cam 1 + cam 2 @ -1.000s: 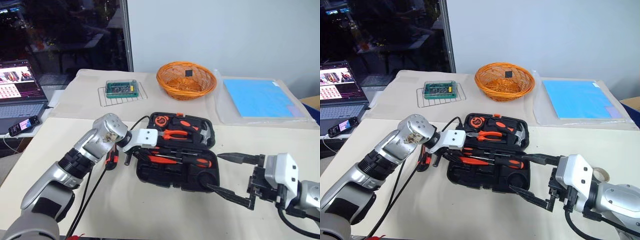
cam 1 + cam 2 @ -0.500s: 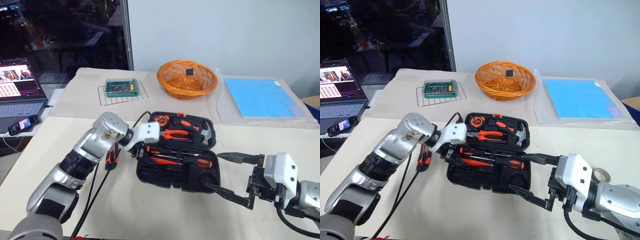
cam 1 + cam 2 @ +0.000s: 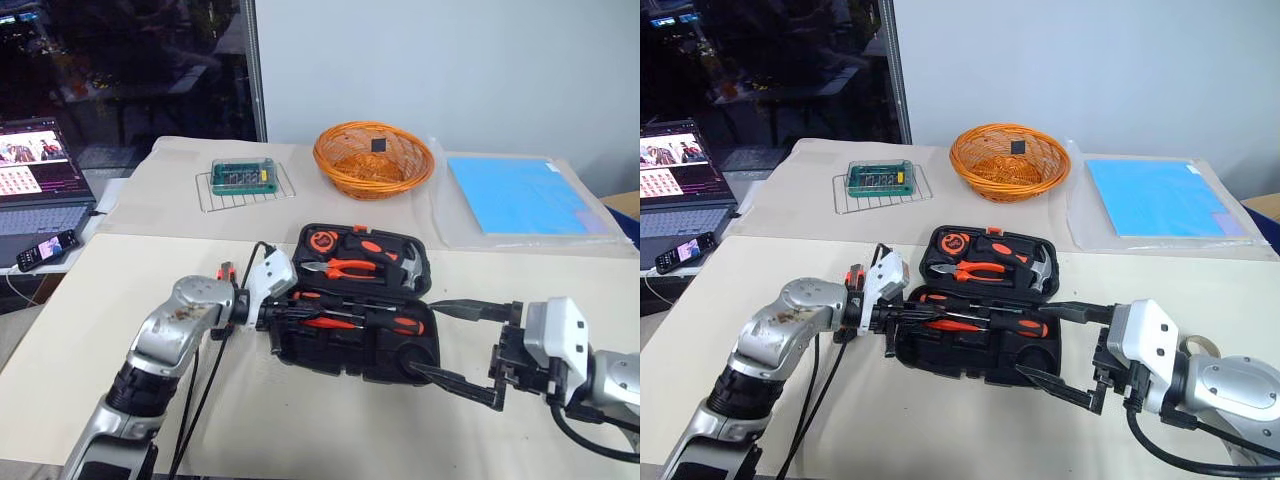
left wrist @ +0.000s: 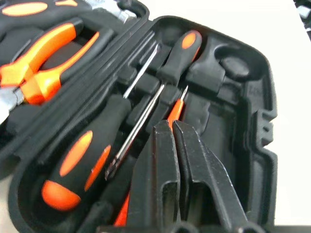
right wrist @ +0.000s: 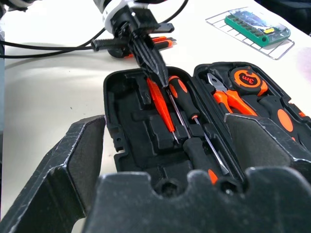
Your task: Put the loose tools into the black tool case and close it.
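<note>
The black tool case (image 3: 322, 354) lies open in the middle of the table. Its near half holds two black-and-orange screwdrivers (image 4: 77, 162) (image 4: 181, 54) and a thin orange screwdriver (image 5: 159, 104). My left gripper (image 4: 171, 125) reaches in from the case's left end. Its fingers are shut and lie just over the thin orange screwdriver. My right gripper (image 3: 424, 338) stands open at the case's front right corner, holding nothing. A black-and-orange tool (image 5: 163, 41) lies on the table left of the case, mostly hidden by my left arm. A beige tape roll (image 3: 1196, 345) peeks out behind my right hand.
The case lid holds orange-handled pliers (image 3: 345, 268), a round tape measure (image 3: 322, 240) and a hammer (image 3: 408, 268). Behind it stand an orange wicker basket (image 3: 373, 158), a green box on a wire rack (image 3: 243, 178) and a blue sheet (image 3: 520, 195). A laptop (image 3: 35, 175) and a phone (image 3: 45, 248) sit far left. Black cables (image 3: 195, 400) trail under my left arm.
My left arm has turned at the case's left end. Its fingers now point level into the tray and have shut. The right gripper has kept still.
</note>
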Robot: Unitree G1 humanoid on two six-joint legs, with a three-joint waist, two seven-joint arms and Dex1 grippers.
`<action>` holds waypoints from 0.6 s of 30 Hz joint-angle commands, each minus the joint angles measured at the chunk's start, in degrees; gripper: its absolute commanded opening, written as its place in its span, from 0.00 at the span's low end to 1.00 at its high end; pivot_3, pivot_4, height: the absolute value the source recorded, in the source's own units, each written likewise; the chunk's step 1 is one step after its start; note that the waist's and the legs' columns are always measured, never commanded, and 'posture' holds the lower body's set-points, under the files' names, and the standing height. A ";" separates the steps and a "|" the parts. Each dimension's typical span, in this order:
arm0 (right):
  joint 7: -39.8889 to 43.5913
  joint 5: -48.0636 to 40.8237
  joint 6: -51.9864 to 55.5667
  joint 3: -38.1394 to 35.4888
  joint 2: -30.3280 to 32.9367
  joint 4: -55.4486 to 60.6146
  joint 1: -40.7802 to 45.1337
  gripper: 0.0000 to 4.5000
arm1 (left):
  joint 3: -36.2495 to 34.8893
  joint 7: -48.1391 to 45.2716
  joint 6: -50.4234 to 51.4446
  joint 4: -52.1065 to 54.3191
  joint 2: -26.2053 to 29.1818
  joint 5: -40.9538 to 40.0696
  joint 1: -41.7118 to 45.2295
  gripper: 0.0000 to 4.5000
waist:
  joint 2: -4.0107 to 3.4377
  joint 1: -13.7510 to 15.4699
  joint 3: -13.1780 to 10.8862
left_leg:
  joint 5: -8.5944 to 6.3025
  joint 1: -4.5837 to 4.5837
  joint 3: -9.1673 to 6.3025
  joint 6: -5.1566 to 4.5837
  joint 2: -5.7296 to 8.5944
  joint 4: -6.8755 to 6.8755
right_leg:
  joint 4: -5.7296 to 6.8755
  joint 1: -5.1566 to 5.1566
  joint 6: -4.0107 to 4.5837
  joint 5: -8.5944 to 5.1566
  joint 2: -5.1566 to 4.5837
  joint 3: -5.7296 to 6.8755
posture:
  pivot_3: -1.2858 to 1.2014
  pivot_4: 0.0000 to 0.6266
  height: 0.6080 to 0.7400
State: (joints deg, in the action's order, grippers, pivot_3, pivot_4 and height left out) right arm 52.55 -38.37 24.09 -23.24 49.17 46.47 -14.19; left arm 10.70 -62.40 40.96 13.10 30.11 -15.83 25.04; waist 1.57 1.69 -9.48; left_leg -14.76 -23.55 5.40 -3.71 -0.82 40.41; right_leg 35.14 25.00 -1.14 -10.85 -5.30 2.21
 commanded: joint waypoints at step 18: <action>0.01 -0.19 -0.48 -1.13 0.40 1.32 -0.24 1.00 | 2.68 2.99 -0.05 -5.52 -2.28 -2.38 1.67 0.01 | -0.01 -0.04 0.00 | 0.00 0.06 0.02 0.00 0.00 -0.01 | 0.01 -0.02 0.01 0.01 -0.01 -0.01 | 0.52 0.24 1.00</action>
State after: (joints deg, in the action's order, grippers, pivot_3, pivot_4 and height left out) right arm 52.68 -38.36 24.09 -23.24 49.20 46.54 -14.40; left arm 14.43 -60.34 39.50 8.00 28.53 -16.47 25.91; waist 1.56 1.66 -9.48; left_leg -14.76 -23.50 5.42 -3.71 -0.83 40.40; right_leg 35.15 24.97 -1.13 -10.84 -5.31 2.20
